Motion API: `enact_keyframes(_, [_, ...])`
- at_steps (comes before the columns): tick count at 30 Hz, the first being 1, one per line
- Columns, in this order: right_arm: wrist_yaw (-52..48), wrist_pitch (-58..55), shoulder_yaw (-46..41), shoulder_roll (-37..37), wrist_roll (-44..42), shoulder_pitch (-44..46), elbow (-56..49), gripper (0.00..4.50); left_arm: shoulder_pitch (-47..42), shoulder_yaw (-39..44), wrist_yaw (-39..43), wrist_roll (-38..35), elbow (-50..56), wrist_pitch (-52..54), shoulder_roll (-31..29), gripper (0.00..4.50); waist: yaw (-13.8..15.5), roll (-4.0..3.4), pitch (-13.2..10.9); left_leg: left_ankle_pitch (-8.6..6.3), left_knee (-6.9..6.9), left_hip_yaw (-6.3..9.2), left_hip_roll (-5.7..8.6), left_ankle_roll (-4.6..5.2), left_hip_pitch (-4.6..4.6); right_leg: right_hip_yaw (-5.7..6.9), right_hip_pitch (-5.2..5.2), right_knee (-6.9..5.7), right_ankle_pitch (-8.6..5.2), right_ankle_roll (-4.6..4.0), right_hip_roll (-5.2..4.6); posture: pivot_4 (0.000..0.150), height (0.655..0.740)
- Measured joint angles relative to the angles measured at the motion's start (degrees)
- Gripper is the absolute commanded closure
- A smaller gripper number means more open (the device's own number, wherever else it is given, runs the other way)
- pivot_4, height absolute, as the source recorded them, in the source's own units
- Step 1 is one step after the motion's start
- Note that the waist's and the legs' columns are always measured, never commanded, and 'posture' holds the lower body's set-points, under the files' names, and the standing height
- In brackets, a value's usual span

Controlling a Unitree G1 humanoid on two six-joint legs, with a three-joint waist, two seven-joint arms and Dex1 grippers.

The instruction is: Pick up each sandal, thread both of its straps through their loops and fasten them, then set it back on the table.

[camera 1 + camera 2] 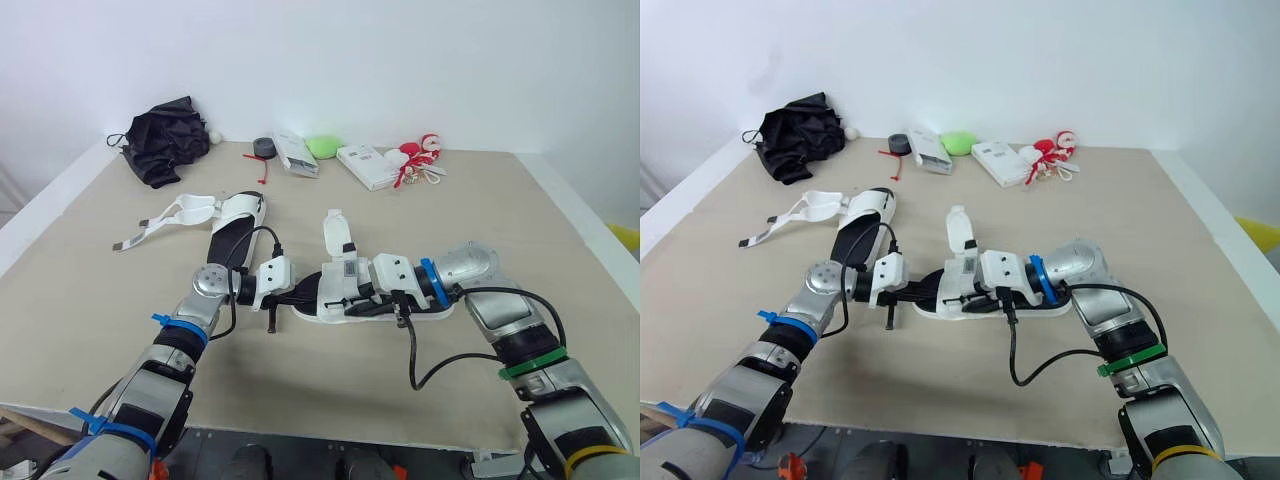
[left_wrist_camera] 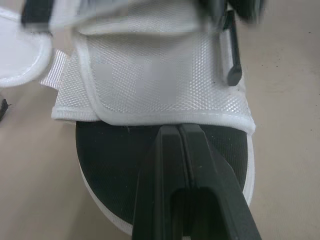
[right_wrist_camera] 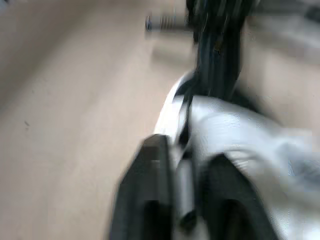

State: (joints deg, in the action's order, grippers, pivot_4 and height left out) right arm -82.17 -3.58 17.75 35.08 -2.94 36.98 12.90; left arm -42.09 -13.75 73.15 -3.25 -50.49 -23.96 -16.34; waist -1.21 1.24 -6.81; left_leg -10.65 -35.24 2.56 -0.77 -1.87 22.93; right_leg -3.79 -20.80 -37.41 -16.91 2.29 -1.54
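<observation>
Left hand [image 2: 178,131] is held fully closed, empty, over the near sandal [image 1: 335,305] at desk [image 1: 480,200] front-centre. Right hand [image 1: 352,293] is pressed to the same sandal; its grip cannot be told. Other sandal [image 1: 235,225] is laid farther back, left.

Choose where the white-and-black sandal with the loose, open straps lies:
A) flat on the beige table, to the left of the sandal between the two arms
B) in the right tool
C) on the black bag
A: the white-and-black sandal with loose straps lies flat on the beige table, left of the second sandal.
</observation>
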Motion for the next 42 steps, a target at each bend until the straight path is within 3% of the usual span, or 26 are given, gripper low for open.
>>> enact_keyframes(3, [-2.3, -1.6, 0.2, 1.9, -0.7, 0.1, 0.2, 0.65, 0.0, 0.0, 0.2, 0.0, 0.0, 0.0, 0.0, 4.5, 0.0, 0.01, 0.0, -0.02, 0.0, 0.01, 0.02, 0.12, 0.0, 0.02, 0.02, 0.02, 0.0, 0.0, -0.04, 0.15, 0.74])
enact_keyframes(5, [-3.4, -3.1, 0.1, 2.4, -1.9, 0.1, 0.1, 0.03, 0.0, 0.0, 0.2, 0.0, 0.0, 0.0, 0.0, 4.5, 0.0, 0.02, 0.0, -0.03, 0.0, 0.01, 0.02, 0.13, 0.0, 0.03, 0.02, 0.02, 0.0, 0.0, -0.04, 0.15, 0.74])
enact_keyframes(17, [-6.3, -38.9, -11.1, 2.7, -24.1, 12.6, 4.4, 0.03, -0.2, 0.0, 0.7, 0.0, 0.0, 0.0, 0.1, 4.5, 0.0, -0.15, -0.1, -0.04, 0.42, 0.02, 0.02, 0.13, 0.02, 0.78, -0.03, 0.14, 0.02, -0.11, -0.76, 0.15, 0.74])
enact_keyframes(21, [-5.4, -40.3, -11.7, 2.9, -24.9, 12.9, 5.6, 0.03, -0.3, 0.0, 1.0, 0.0, 0.0, 0.0, 0.0, 4.5, 0.0, -0.2, -0.1, -0.01, 0.53, 0.0, 0.08, 0.18, 0.02, 0.79, -0.06, 0.19, 0.03, -0.1, -0.73, 0.15, 0.74])
enact_keyframes(25, [3.5, -44.7, -11.5, -1.2, -23.0, 16.9, 8.9, 0.03, -0.3, 0.0, 0.9, 0.0, 0.0, 0.0, -0.1, 4.5, 0.0, -0.34, -0.1, 0.04, 0.64, -0.02, 0.13, 0.26, -0.02, 0.8, -0.11, 0.19, 0.06, -0.1, -0.65, 0.15, 0.74])
enact_keyframes(29, [11.3, -57.7, -10.2, -5.5, -23.2, 21.0, 8.5, 0.03, -0.3, 0.0, 1.0, 0.0, 0.1, 0.0, 0.2, 4.5, 0.1, -0.41, 0.0, 0.09, 0.69, 0.05, 0.11, 0.34, 0.07, 1.01, -0.12, 0.19, 0.09, -0.14, -0.68, 0.15, 0.74])
enact_keyframes(34, [14.6, -68.8, -6.9, -5.6, -24.2, 22.7, 4.9, 0.03, -0.3, 0.0, 1.0, -0.1, 0.1, 0.0, 0.2, 4.5, 0.1, -0.33, 0.1, 0.09, 0.69, 0.03, 0.12, 0.35, 0.1, 1.02, -0.13, 0.24, 0.08, -0.14, -0.84, 0.15, 0.74])
enact_keyframes(38, [14.2, -69.2, 0.1, -4.0, -23.0, 22.3, 2.6, 0.03, -0.3, 0.0, 0.8, 0.0, 0.1, 0.0, 0.1, 4.5, 0.1, -0.28, 0.0, 0.05, 0.69, 0.09, 0.12, 0.28, 0.11, 1.08, -0.15, 0.24, 0.08, -0.16, -0.88, 0.15, 0.74])
enact_keyframes(42, [13.1, -65.5, 5.2, -3.7, -20.3, 22.3, 6.9, 0.03, -0.3, 0.0, 0.7, 0.0, 0.1, 0.0, 0.2, 4.5, 0.0, -0.26, 0.0, 0.09, 0.69, 0.06, 0.13, 0.34, 0.12, 1.14, -0.15, 0.24, 0.08, -0.14, -0.8, 0.15, 0.74])
